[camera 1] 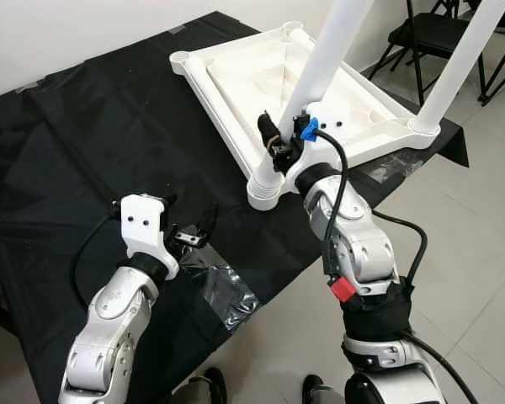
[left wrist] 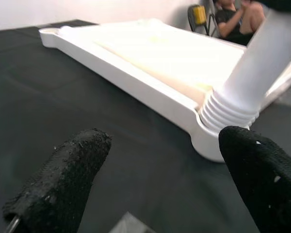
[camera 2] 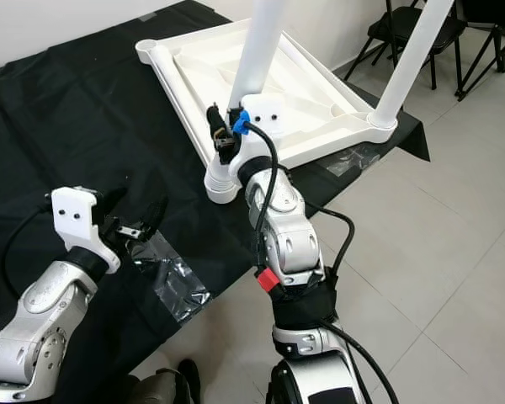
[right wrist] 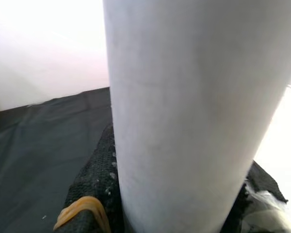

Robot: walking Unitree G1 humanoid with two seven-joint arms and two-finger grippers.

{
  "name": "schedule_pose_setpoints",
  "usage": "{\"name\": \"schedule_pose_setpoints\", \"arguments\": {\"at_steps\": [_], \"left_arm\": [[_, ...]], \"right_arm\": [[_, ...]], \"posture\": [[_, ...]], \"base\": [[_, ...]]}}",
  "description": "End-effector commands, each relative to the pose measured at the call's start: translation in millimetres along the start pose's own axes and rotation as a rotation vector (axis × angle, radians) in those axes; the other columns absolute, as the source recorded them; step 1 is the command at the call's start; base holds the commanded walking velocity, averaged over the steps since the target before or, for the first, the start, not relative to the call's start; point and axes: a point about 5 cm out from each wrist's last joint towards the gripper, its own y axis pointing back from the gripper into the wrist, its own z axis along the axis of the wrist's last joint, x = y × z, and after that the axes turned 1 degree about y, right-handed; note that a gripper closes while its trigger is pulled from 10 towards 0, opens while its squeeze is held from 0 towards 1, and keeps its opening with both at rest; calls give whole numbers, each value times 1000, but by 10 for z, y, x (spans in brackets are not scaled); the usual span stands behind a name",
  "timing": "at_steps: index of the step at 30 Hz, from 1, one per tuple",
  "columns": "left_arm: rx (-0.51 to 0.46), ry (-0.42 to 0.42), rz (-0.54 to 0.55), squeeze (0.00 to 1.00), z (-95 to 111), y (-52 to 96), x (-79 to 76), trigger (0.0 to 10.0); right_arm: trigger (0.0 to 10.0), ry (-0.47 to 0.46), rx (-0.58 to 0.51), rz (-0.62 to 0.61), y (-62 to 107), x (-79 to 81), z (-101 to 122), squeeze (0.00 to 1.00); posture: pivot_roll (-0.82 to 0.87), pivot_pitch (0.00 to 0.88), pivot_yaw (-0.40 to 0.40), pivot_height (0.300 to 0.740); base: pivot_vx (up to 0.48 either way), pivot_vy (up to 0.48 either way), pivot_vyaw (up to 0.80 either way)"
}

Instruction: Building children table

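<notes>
A white plastic tabletop (camera 1: pixel 236 80) lies upside down on a black cloth. Two white tube legs stand in its near corners: one (camera 1: pixel 328 59) in the nearest corner socket (camera 1: pixel 265 189), another (camera 1: pixel 459 63) at the right corner. My right gripper (camera 1: pixel 284 139) is shut around the base of the nearest leg (right wrist: pixel 184 111), just above its socket. My left gripper (camera 1: pixel 192 227) hovers open over the cloth, left of that corner, with nothing between its fingers (left wrist: pixel 63 184).
The black cloth (camera 1: pixel 84 143) covers the table, with a clear plastic wrapper (camera 1: pixel 223 286) near its front edge. Black folding chairs (camera 1: pixel 433 34) stand behind on the tiled floor. A person (left wrist: pixel 235 17) sits far back. Shoes (camera 1: pixel 210 387) show at the bottom edge.
</notes>
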Motion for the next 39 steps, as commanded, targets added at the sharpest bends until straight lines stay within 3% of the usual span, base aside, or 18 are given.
{"name": "schedule_pose_setpoints", "arguments": {"at_steps": [1, 7, 9, 16, 20, 21, 25, 26, 29, 33, 38, 39], "left_arm": [[-69, 9, 0, 0, 199, -35, 21, 10000], [-171, 7, -81, 0, 523, -122, -62, 10000], [-176, 8, -85, 0, 538, -125, -67, 10000], [-229, 11, -116, 0, 692, -164, -106, 10000], [-354, 41, -198, 0, 1045, -198, -87, 10000], [-392, 28, -235, 1000, 1154, -210, -91, 10000], [-403, 20, -245, 1000, 1189, -214, -93, 10000], [-479, -49, -264, 1000, 1394, -263, -114, 10000], [-524, -101, -274, 1000, 1520, -297, -140, 10000], [-529, -115, -282, 1000, 1540, -313, -157, 10000], [-526, -111, -380, 1000, 1549, -494, -442, 10000], [-526, -111, -380, 1000, 1549, -494, -442, 10000]], "right_arm": [[10000, 84, -150, 35, -41, -40, 287, 0], [10000, 45, -271, 133, -57, -15, 547, 0], [10000, 43, -277, 133, -58, -19, 558, 0], [10000, 33, -235, 159, -86, -40, 506, 0], [10000, 88, -55, 84, -97, -241, 254, 0], [10000, 92, -31, 82, -85, -273, 214, 0], [10000, 96, -26, 84, -82, -280, 205, 0], [10000, 95, 1, 99, -73, -266, 166, 0], [10000, 99, 15, 113, -72, -247, 143, 0], [10000, 100, 16, 122, -78, -230, 143, 0], [10000, 135, 40, 184, -136, -100, 129, 0], [10000, 135, 40, 184, -136, -100, 129, 0]], "posture": [[17, 215, 34, 740], [14, 195, 26, 740], [14, 195, 26, 740], [14, 189, 24, 740], [6, 180, 21, 740], [3, 175, 19, 740], [3, 175, 19, 740], [-4, 166, 15, 740], [-6, 159, 13, 740], [-6, 159, 13, 740], [-8, 146, 7, 740], [-8, 146, 7, 740]], "base": [[0, 0, 0], [0, 0, 0], [0, 0, 0], [0, 0, 0], [0, 0, 0], [0, 0, 0], [0, 0, 0], [0, 0, 0], [0, 0, 0], [0, 0, 0], [0, 0, 0], [0, 0, 0]]}}
